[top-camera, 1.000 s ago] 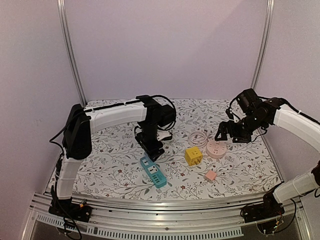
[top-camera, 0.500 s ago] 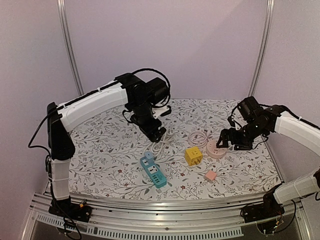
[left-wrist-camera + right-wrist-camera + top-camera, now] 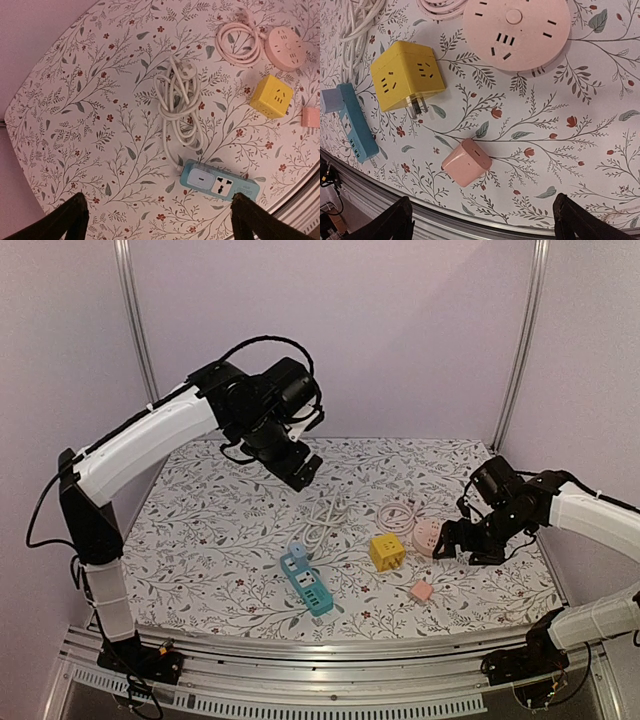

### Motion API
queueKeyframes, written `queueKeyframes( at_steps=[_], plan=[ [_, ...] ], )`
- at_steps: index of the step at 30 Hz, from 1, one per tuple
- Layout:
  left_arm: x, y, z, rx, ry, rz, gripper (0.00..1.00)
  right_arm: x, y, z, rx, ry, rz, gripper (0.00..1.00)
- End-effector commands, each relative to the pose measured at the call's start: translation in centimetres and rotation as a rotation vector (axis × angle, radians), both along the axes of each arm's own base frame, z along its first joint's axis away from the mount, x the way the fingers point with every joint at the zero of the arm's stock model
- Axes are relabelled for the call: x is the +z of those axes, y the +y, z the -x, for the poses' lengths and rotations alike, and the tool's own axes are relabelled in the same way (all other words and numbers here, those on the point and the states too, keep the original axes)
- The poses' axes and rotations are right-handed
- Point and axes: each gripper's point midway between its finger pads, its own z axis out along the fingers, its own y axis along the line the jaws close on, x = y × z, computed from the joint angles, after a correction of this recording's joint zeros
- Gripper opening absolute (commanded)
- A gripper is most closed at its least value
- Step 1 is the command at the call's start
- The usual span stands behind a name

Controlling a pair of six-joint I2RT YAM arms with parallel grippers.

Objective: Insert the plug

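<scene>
A blue power strip (image 3: 306, 583) (image 3: 218, 182) lies near the front of the table. Its white cord (image 3: 322, 520) (image 3: 176, 107) is bundled behind it and ends in a white plug (image 3: 189, 71). My left gripper (image 3: 300, 468) (image 3: 160, 220) hangs open high above the cord, holding nothing. A yellow cube socket (image 3: 387, 551) (image 3: 407, 75) shows its own prongs. My right gripper (image 3: 455, 545) (image 3: 485, 220) stands open low beside a round pink socket (image 3: 428, 536) (image 3: 516, 31), above a small pink adapter (image 3: 420, 591) (image 3: 466, 162).
A coiled pink cord (image 3: 400, 513) (image 3: 239, 42) lies behind the round pink socket. The floral tablecloth (image 3: 220, 540) ends at a metal rail (image 3: 320, 655) along the near edge. Upright frame posts (image 3: 140, 340) stand at the back corners.
My left gripper has risen up and back from the blue strip and white cord, with its jaws opening wider. My right gripper has come lower and nearer, beside the round pink socket.
</scene>
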Motion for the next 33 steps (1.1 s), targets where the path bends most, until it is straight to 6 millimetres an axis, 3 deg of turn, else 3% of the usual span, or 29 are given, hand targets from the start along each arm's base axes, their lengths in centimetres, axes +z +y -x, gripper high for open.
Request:
queueKeyframes(
  at_steps=[1, 6, 9, 14, 21, 26, 33],
  plan=[
    [2.9, 0.4, -2.2, 0.127, -0.150, 0.104, 1.00, 0.2, -0.4, -0.7, -0.068, -0.042, 0.004, 0.96],
    [4.1, 1.2, -4.7, 0.260, -0.185, 0.264, 0.99, 0.5, -1.1, -1.2, -0.091, -0.072, 0.044, 0.96],
    [4.1, -0.2, -4.3, 0.241, -0.138, 0.394, 0.99, 1.0, -1.5, -1.5, -0.081, -0.097, 0.067, 0.96],
    [3.9, -3.4, -0.3, 0.089, -0.198, 0.267, 0.99, 2.3, -2.1, -2.2, -0.075, -0.150, 0.098, 0.95],
    [-0.2, -9.2, 5.7, -0.064, -0.140, 0.154, 0.99, 3.8, -1.7, -2.9, -0.103, -0.165, 0.073, 0.96],
    [-2.1, -14.5, 9.6, -0.165, -0.114, 0.161, 0.98, 5.0, -3.7, -4.7, -0.188, -0.192, 0.128, 0.98],
    [-5.7, -20.5, 13.1, -0.251, -0.069, 0.180, 0.93, 6.5, -6.7, -7.0, -0.299, -0.201, 0.205, 0.99]
  ],
)
